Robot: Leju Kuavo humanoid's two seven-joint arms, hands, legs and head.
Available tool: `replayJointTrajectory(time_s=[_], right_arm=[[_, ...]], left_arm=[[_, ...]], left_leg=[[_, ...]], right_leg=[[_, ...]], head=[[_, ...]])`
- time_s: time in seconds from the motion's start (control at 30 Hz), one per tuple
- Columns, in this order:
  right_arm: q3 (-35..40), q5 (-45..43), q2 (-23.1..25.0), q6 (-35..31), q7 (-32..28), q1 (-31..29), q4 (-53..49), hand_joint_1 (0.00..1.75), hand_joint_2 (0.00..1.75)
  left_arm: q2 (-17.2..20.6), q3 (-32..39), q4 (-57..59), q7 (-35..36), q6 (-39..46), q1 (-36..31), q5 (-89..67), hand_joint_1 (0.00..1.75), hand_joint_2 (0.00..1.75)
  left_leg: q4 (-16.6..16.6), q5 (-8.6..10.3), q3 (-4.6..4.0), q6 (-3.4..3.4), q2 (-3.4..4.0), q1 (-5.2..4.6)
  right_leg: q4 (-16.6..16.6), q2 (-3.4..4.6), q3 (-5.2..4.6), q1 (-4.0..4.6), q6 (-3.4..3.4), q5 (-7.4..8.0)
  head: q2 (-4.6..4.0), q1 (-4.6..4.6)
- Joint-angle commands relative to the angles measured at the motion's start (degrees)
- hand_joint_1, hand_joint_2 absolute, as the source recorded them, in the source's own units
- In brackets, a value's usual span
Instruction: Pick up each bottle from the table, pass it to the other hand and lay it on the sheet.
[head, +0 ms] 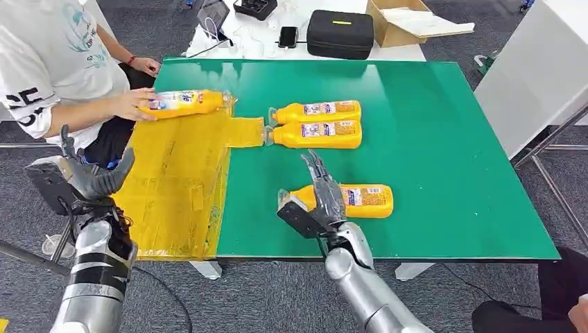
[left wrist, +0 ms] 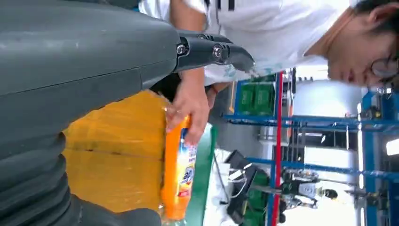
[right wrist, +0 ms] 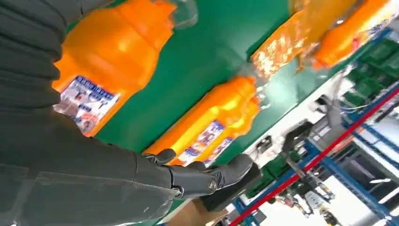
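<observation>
Where glossy sheet [head: 177, 184] lies, rounded orange bottle [head: 184, 102]

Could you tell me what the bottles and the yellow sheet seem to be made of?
The bottles, like the nearest bottle, look like glossy translucent plastic: orange contents show through, clear caps, printed paper-like labels. The yellow sheet seems a thin shiny plastic film or taped wrap; its creases and seams catch the light, though that is uncertain.
</observation>
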Motion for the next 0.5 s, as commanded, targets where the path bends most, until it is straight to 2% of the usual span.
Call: replayJointTrajectory(time_s=[0.03,0.23,0.3,0.37,0.5], right_arm=[[-4.06,2.39,-5.18,3.23,4.63,-6.39,10.78,0.0,1.75],[-4.59,2.87,-5.19,8.32,5.99,-7.92,14.53,0.0,1.75],[-4.16,2.54,-5.32,13.7,7.34,-9.11,17.2,0.0,1.75],[-4.17,2.45,-5.41,14.26,7.34,-9.17,17.69,0.0,1.75],[-3.7,2.31,-5.59,17.17,7.29,-9.62,19.57,0.0,1.75]], left_arm=[[-1.87,3.18,-0.89,0.26,-2.29,1.05,0.38,0.0,1.75],[-1.95,1.85,1.19,0.26,-2.59,0.1,-0.64,0.0,1.75],[-1.67,1.35,2.52,0.26,-2.69,-0.56,-0.79,0.0,1.75],[-1.62,1.24,2.88,0.26,-2.66,-0.78,-0.81,0.0,1.75],[-1.29,0.49,3.94,0.26,-2.29,-1.27,-1.16,0.0,1.75]], left_leg=[[-0.03,-0.1,0.38,0.15,0.02,-0.05],[-0.01,-0.11,0.3,0.11,0.03,-0.03],[-0.03,-0.12,0.35,0.1,0.0,-0.04],[-0.02,-0.03,0.12,0.06,-0.03,-0.04],[-0.02,-0.07,0.27,0.08,-0.02,-0.01]], right_leg=[[-0.08,-0.08,0.41,0.0,-0.03,-0.09],[-0.03,-0.06,0.33,0.01,-0.06,-0.1],[-0.04,-0.1,0.38,-0.01,-0.06,-0.12],[-0.02,-0.07,0.14,-0.03,-0.01,-0.03],[-0.05,-0.09,0.27,0.02,-0.03,-0.06]], head=[[0.0,0.0],[0.0,0.0],[0.0,0.02],[0.0,0.0],[0.0,-0.02]])
